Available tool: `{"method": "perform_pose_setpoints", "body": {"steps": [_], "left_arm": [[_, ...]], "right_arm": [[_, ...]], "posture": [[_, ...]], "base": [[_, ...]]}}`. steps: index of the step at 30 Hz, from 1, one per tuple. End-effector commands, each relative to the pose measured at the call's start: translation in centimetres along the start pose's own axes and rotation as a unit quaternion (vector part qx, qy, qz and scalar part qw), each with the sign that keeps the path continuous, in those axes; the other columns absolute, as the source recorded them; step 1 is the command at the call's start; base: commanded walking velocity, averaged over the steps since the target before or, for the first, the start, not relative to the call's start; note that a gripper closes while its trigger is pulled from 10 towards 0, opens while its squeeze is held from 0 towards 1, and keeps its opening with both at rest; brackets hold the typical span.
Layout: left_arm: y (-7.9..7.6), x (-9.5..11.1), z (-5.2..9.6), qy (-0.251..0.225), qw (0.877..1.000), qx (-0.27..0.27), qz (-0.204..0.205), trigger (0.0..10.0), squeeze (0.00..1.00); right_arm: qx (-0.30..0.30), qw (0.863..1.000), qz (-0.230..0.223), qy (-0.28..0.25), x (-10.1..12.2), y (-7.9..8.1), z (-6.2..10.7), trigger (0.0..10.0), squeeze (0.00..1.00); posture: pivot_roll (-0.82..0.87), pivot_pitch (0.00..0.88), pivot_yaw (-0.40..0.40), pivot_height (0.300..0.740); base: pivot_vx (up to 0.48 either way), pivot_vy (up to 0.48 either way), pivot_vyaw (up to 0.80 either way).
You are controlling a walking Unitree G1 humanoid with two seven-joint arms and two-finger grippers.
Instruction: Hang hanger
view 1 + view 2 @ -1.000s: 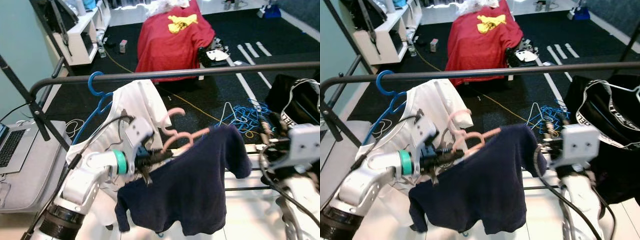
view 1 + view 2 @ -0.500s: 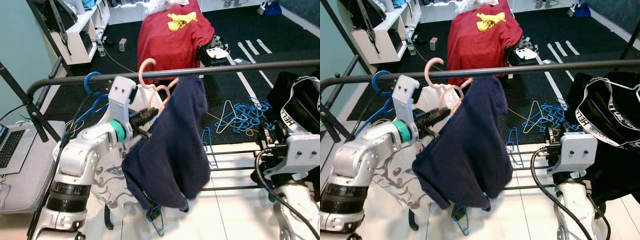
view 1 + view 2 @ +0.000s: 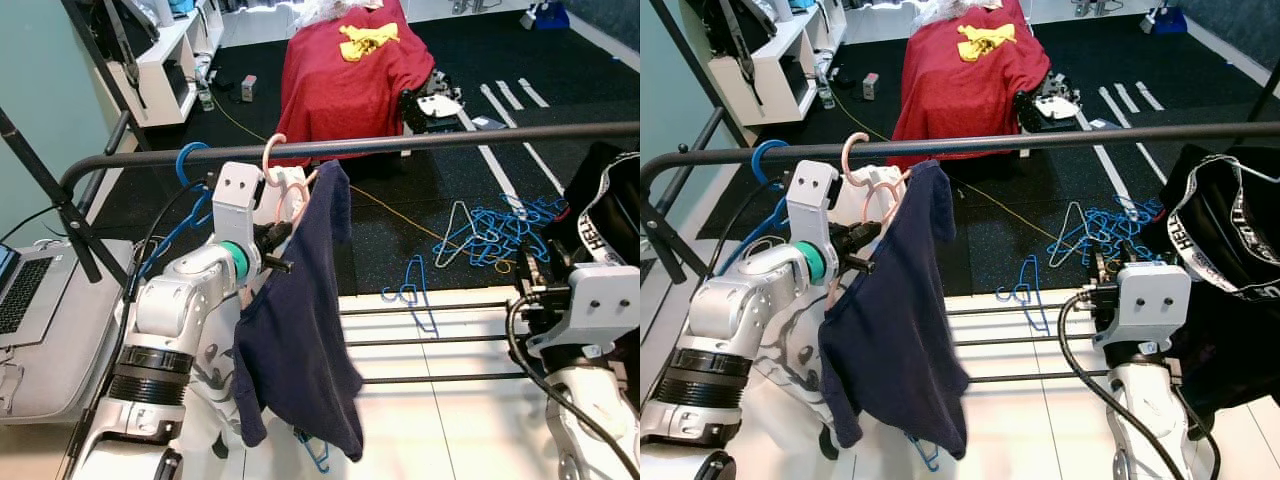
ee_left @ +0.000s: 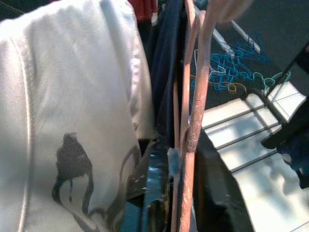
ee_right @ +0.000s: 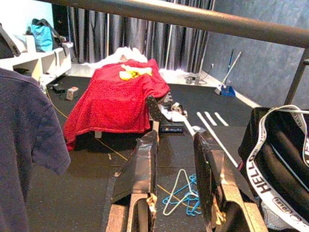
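A pink hanger carries a navy shirt, and its hook sits over the black rail near the rail's left end. My left gripper is shut on the hanger's shoulder just below the rail; in the left wrist view the pink hanger runs past a black finger. Behind that arm a white printed shirt hangs on a blue hanger. My right gripper is open and holds nothing, low at the right, below the rail.
A black garment with a white band hangs at the rail's right end. Loose blue hangers lie on the dark floor, beyond the rack's lower bars. A red cloth covers something further back. A laptop is at the left.
My left arm has lifted the pink hanger and navy shirt from below the rail up to it; the hook now sits over the rail and the shirt hangs straight down. The right arm stayed low.
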State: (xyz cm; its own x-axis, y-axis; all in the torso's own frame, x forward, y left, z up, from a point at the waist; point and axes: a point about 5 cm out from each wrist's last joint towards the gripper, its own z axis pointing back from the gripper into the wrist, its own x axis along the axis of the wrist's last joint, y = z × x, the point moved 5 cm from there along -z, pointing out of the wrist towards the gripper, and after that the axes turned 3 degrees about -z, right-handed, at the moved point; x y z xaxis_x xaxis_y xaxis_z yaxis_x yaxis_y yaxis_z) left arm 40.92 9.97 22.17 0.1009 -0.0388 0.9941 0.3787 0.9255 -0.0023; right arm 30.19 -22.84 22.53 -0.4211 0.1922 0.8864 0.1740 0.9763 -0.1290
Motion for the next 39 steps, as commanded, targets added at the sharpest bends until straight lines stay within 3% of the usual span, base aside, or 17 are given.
{"method": "perform_pose_setpoints", "body": {"steps": [1,2,3,4,8,11,14,17,21,22,24,26,28,32,35,38,39], "left_arm": [[0.0,1.3,0.7,-0.043,0.999,-0.013,-0.002,10.0,1.0],[-0.4,2.5,1.3,-0.078,0.996,-0.033,-0.013,10.0,0.85],[-1.1,3.3,2.2,-0.108,0.992,-0.062,-0.037,10.0,0.0],[-1.1,3.3,2.2,-0.108,0.992,-0.062,-0.037,10.0,0.0],[-3.9,3.4,6.2,-0.151,0.964,-0.166,-0.141,10.0,0.0],[-4.4,3.0,7.3,-0.146,0.958,-0.191,-0.159,10.0,0.0],[-5.4,0.6,10.1,-0.11,0.944,-0.25,-0.183,10.0,0.0],[-4.9,-1.3,10.9,-0.089,0.946,-0.246,-0.191,10.0,0.0],[-3.7,-2.8,10.1,-0.087,0.954,-0.19,-0.217,10.0,0.0],[-2.9,-3.3,9.2,-0.095,0.96,-0.141,-0.221,10.0,0.0],[-2.9,-3.3,9.2,-0.095,0.96,-0.141,-0.221,10.0,0.0],[-1.7,-3.5,7.7,-0.124,0.969,-0.031,-0.21,10.0,0.0],[-1.5,-3.4,7.4,-0.133,0.97,0.003,-0.201,10.0,0.0],[-3.6,-3.9,6.6,-0.142,0.975,-0.002,-0.17,10.0,0.0],[-4.0,-4.1,6.6,-0.142,0.976,-0.008,-0.168,10.0,0.0],[-3.7,-4.0,6.1,-0.137,0.983,0.004,-0.123,10.0,0.0],[-3.4,-4.0,5.7,-0.138,0.986,0.018,-0.089,10.0,0.0]], "right_arm": [[0.005,1.0,-0.006,-0.003,0.3,0.5,0.0,10.0,0.0],[0.007,1.0,-0.007,-0.004,0.3,0.5,-0.1,10.0,0.0],[0.009,1.0,-0.007,-0.005,0.4,0.6,-0.2,10.0,0.0],[0.009,1.0,-0.007,-0.005,0.4,0.6,-0.2,10.0,0.0],[0.014,1.0,-0.011,-0.002,0.3,0.9,-0.2,10.0,0.0],[0.016,1.0,-0.011,0.0,0.1,1.0,-0.1,10.0,0.0],[0.02,1.0,-0.015,0.006,-0.1,1.2,0.0,10.0,0.0],[0.023,0.999,-0.026,0.012,-0.5,1.5,0.0,10.0,0.0],[0.035,0.998,-0.041,0.018,-0.8,2.5,0.0,10.0,0.0],[0.042,0.998,-0.05,0.019,-0.8,3.3,0.1,10.0,0.0],[0.042,0.998,-0.05,0.019,-0.8,3.3,0.1,10.0,0.0],[0.036,0.997,-0.069,0.018,-0.7,4.4,0.3,10.0,0.0],[0.032,0.997,-0.072,0.018,-0.7,4.7,0.4,10.0,0.0],[0.015,0.996,-0.083,0.028,-1.0,5.5,0.7,10.0,0.0],[0.012,0.996,-0.082,0.03,-1.0,5.6,0.7,10.0,0.0],[0.01,0.996,-0.083,0.031,-0.9,6.0,0.3,10.0,0.0],[0.01,0.995,-0.089,0.031,-0.8,6.2,0.0,10.0,0.0]], "posture": [[-0.29,0.13,0.201,0.74],[-0.29,0.13,0.201,0.74],[-0.28,0.129,0.2,0.74],[-0.28,0.129,0.2,0.74],[-0.27,0.131,0.196,0.74],[-0.27,0.131,0.193,0.74],[-0.25,0.13,0.188,0.74],[-0.25,0.127,0.182,0.74],[-0.25,0.123,0.179,0.74],[-0.25,0.116,0.178,0.74],[-0.25,0.116,0.178,0.74],[-0.27,0.106,0.166,0.74],[-0.27,0.106,0.166,0.74],[-0.29,0.088,0.16,0.74],[-0.3,0.085,0.161,0.74],[-0.3,0.085,0.159,0.74],[-0.3,0.085,0.159,0.74]], "base": [[0.0,0.0,0.0],[0.0,0.0,0.0],[0.0,0.0,0.0],[0.0,0.0,0.0],[0.0,0.0,0.0],[0.0,0.0,0.0],[0.0,0.0,0.0],[0.0,0.0,0.0],[0.0,0.0,0.0],[0.0,0.0,0.0],[0.0,0.0,0.0],[0.0,0.0,0.0],[0.0,0.0,0.0],[0.0,0.0,0.0],[0.0,0.0,0.0],[0.0,0.0,0.0],[0.0,0.0,0.0]]}}
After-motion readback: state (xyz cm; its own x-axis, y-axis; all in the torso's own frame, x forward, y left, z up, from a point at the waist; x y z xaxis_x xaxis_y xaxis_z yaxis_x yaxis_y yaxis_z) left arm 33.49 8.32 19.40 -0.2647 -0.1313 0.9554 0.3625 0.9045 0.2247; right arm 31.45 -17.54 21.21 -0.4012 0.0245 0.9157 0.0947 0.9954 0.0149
